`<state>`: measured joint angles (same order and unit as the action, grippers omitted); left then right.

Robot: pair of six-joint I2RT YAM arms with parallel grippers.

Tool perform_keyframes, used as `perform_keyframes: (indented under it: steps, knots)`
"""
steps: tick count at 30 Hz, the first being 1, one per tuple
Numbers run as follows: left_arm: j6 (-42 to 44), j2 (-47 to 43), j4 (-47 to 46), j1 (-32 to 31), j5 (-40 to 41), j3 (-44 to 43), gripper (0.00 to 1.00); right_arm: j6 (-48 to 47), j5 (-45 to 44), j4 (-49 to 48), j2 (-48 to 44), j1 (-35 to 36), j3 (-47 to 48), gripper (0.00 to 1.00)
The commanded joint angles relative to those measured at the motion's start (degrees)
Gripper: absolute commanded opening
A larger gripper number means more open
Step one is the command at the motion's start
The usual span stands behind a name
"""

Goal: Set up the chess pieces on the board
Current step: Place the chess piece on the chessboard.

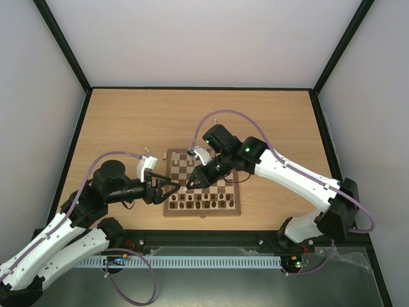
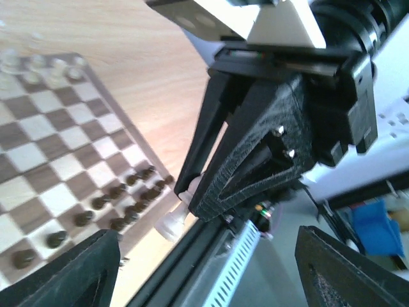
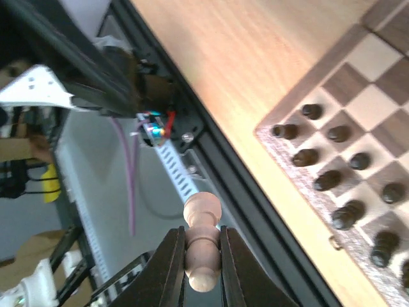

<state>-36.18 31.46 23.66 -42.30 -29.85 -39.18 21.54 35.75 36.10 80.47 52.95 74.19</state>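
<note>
The board (image 1: 203, 213) lies at the table's middle front. Dark chessmen (image 1: 204, 201) fill its near rows, and a few cream chess pieces (image 2: 38, 67) stand on its far row. My right gripper (image 1: 192, 183) hovers over the board's left part, shut on a cream chess piece (image 3: 202, 214) held between its fingers (image 3: 171, 268). The left wrist view shows that held piece (image 2: 174, 220) in the right gripper's jaws. My left gripper (image 1: 179, 187) is open and empty, level with the right gripper and just left of it, its fingers (image 2: 83, 272) spread wide.
A loose cream piece (image 1: 146, 151) lies on the table left of the board and another (image 1: 216, 119) behind it. The black frame rail (image 1: 204, 240) runs along the table's near edge. Both arms crowd the board's left side.
</note>
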Motion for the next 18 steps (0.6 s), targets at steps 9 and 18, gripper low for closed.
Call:
perform_keyframes:
  steps: [9, 18]
  knots:
    - [0.47, 3.55, 11.43, 0.77, 24.5, -4.86, 0.82, -3.63, -42.49, 18.19, 20.49, -2.57, 21.98, 0.07]
    - [0.22, 4.9, 10.75, 0.99, 26.78, -5.3, 0.84, -5.49, -44.82, 27.21, 42.64, -7.25, 49.28, 0.06]
